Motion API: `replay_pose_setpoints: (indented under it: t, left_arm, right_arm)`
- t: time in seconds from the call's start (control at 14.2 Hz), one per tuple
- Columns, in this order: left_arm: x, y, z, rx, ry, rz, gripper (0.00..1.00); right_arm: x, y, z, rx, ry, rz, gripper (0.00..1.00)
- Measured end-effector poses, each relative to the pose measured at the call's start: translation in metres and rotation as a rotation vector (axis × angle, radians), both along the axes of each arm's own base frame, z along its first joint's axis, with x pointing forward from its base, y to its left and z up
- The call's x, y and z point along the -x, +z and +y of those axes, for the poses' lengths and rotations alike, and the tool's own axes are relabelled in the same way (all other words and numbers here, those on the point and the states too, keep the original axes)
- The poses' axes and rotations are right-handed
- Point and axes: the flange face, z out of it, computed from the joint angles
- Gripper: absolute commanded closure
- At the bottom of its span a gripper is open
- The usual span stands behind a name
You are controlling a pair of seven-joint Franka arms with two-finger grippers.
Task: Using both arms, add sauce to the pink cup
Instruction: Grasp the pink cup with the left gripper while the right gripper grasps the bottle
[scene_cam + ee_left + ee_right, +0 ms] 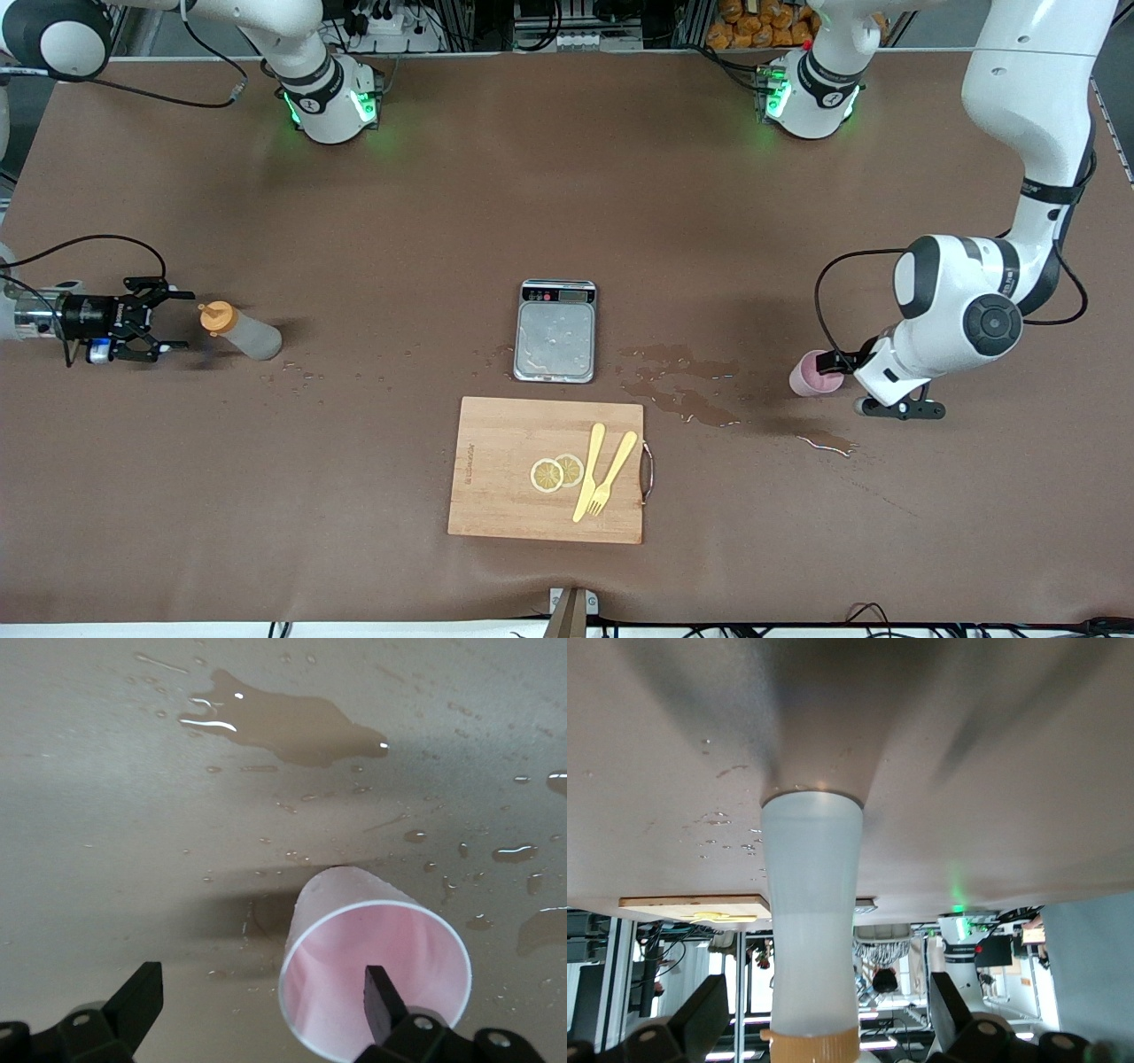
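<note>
The sauce bottle [248, 335] stands upright toward the right arm's end of the table, orange cap [215, 316] on top. My right gripper [182, 320] is open and level with the cap, just short of it. In the right wrist view the bottle [811, 886] shows between the spread fingers of the right gripper [828, 988], untouched. The pink cup [813, 372] is toward the left arm's end; it stands upright, mouth up toward my left gripper [840, 361]. In the left wrist view the left gripper [261, 983] is open: one finger [381, 1001] is at the mouth of the cup [354, 939], the other is outside it.
A steel kitchen scale [555, 332] sits mid-table. A wooden cutting board [496, 478] nearer the camera holds lemon slices [556, 472] and a wooden fork and knife [607, 474]. Puddles [682, 390] lie between scale and cup; a puddle also shows in the left wrist view [292, 722].
</note>
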Motion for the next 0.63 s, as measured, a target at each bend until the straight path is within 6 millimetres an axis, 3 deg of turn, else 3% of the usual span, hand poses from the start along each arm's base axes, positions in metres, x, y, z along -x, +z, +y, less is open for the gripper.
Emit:
replay_pose_setpoints:
  t: [0.14,0.63]
  left_arm:
    - [0.0,-0.008,-0.001,0.001,-0.001,0.004,1.0]
    - [0.0,-0.01,-0.004,0.004,-0.011,0.005,1.0]
  right_arm:
    - [0.0,-0.01,0.003,-0.021,-0.014,0.005,0.0]
    - [-0.001,-0.026,0.005,-0.019,-0.035,0.009,0.0]
